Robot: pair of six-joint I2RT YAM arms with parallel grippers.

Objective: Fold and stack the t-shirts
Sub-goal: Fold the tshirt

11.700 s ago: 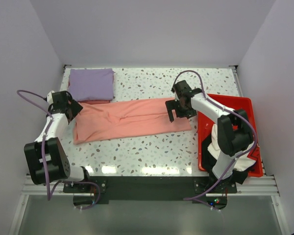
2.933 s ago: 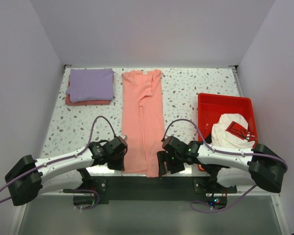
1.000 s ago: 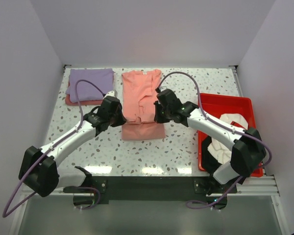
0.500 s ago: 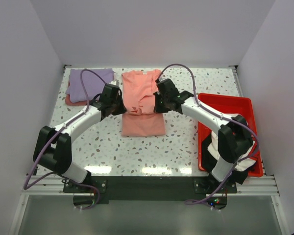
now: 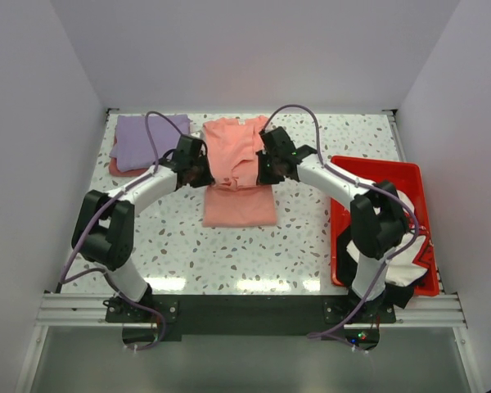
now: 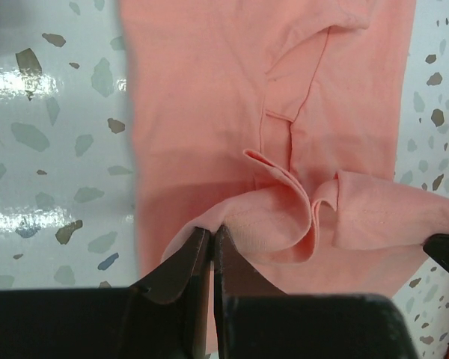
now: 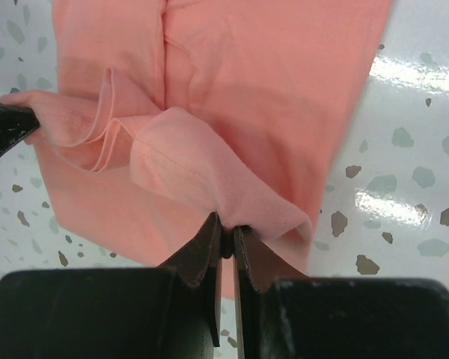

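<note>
The left gripper (image 6: 209, 238) is clenched on one lifted corner of the salmon shirt (image 5: 239, 209), the right gripper (image 7: 224, 228) on the other (a fold half made, it seems). The shirt lies mid-way across the desk (image 5: 311, 233), long axis running near to far. Its collar end lies just beyond both grippers, equally near each.

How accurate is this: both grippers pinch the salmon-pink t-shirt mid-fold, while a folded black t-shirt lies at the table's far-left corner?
One error: the folded t-shirt at the far-left corner is lavender-purple, not black, as the top external view shows. The left gripper and right gripper do pinch the salmon-pink t-shirt.
</note>
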